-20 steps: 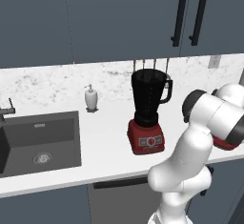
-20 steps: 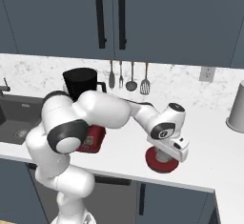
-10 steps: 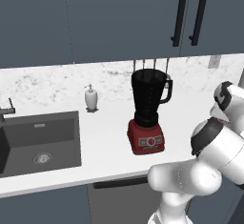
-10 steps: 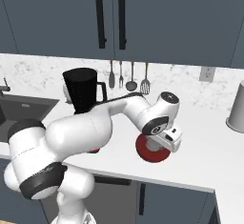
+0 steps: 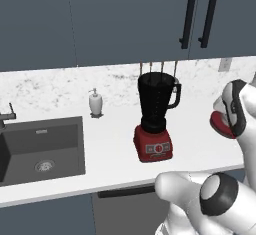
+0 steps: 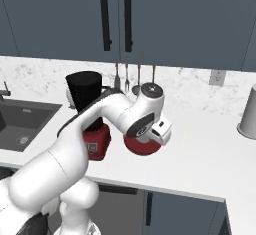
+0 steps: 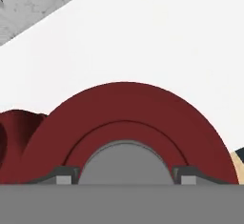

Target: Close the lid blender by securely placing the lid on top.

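Observation:
The blender [image 5: 155, 114] stands on the counter with its tall black jar open on top of its red base [image 6: 97, 141]. The lid [image 6: 141, 145], a red disc, hangs tilted just above the counter to the right of the blender. The hand view looks down on the lid [image 7: 128, 118], whose grey centre cap [image 7: 125, 163] sits between my two fingertips. My gripper [image 7: 125, 176] is shut on that cap. From the left base camera the lid [image 5: 221, 124] shows as a red edge beside my white wrist.
A white soap dispenser [image 5: 95, 102] stands left of the blender, beyond it the dark sink [image 5: 42, 146]. Utensils [image 6: 127, 81] hang on the back wall behind the jar. A grey canister [image 6: 248, 111] stands at the far right. Upper cabinets overhang the counter.
The lid has left the counter and moved left toward the blender, held by my gripper. My arm has swung into a new pose; the blender has not moved.

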Robot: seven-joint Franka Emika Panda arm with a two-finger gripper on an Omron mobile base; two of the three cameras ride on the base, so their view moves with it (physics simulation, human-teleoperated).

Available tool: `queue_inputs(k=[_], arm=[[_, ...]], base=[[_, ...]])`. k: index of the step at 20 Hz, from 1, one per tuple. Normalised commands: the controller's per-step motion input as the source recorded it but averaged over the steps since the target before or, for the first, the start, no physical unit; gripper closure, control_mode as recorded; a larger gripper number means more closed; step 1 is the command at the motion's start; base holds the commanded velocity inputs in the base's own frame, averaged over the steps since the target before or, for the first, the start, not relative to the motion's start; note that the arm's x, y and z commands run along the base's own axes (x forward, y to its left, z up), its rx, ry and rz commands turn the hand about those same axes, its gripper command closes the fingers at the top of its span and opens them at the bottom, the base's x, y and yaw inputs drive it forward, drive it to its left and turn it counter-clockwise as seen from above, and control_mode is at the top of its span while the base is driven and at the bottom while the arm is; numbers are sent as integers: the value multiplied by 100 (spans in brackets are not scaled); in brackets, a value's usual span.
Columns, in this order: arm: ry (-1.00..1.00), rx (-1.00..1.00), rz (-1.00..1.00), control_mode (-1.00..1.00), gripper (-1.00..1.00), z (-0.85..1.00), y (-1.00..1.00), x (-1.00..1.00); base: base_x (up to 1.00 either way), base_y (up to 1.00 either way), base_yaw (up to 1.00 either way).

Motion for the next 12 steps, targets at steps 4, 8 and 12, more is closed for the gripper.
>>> queue_inputs(k=[4,8,12], arm=[[-4,-2,0,-100,100,97,51,0],[-4,-3,1,-100,100,87,52,-4],[-8,-3,4,-100,100,76,57,-25]], base=[[0,0,0],[0,0,0],[0,0,0]])
